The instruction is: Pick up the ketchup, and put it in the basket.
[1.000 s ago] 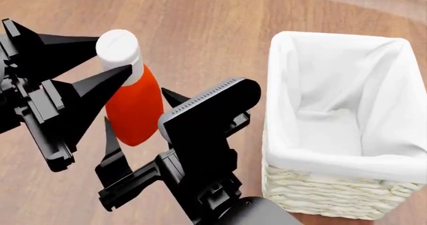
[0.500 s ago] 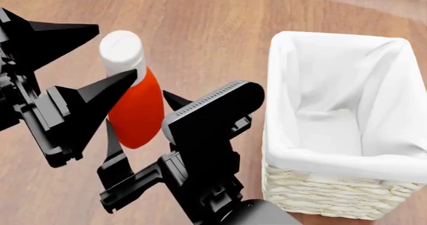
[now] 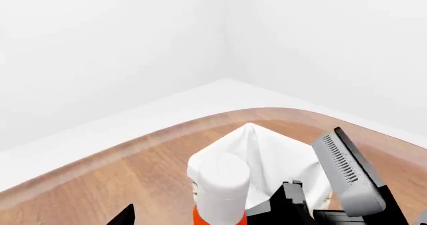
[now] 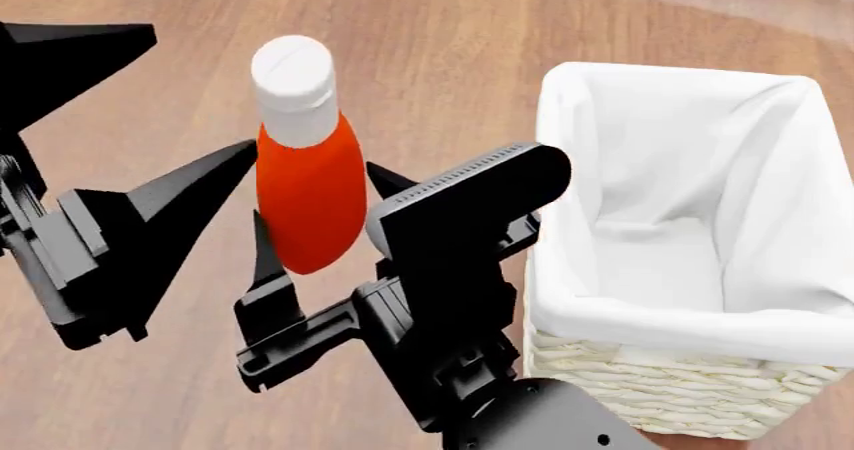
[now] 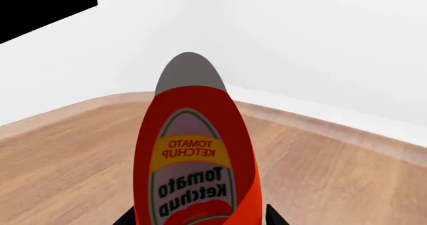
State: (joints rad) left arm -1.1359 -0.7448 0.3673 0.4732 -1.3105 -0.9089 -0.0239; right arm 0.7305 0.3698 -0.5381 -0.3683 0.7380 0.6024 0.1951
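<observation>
The ketchup (image 4: 310, 170), an orange-red bottle with a white cap, hangs upright above the wooden surface, left of the basket (image 4: 641, 385). My right gripper (image 4: 318, 198) is shut on its lower body. In the right wrist view the "Tomato Ketchup" label (image 5: 190, 177) fills the space between the two fingertips. My left gripper (image 4: 200, 90) stands wide open to the left of the cap, apart from it. In the left wrist view the cap (image 3: 220, 185) is close in front, with the basket's white liner (image 3: 273, 150) behind it.
The wooden surface (image 4: 441, 60) runs all round the basket. The right arm's black body (image 4: 454, 270) stands between the bottle and the basket's near corner. A white wall (image 3: 133, 45) rises beyond the surface's curved edge.
The left gripper's fingers, which were round the cap, have spread and drawn back to the left. The right gripper has carried the bottle up and to the right, nearer the basket.
</observation>
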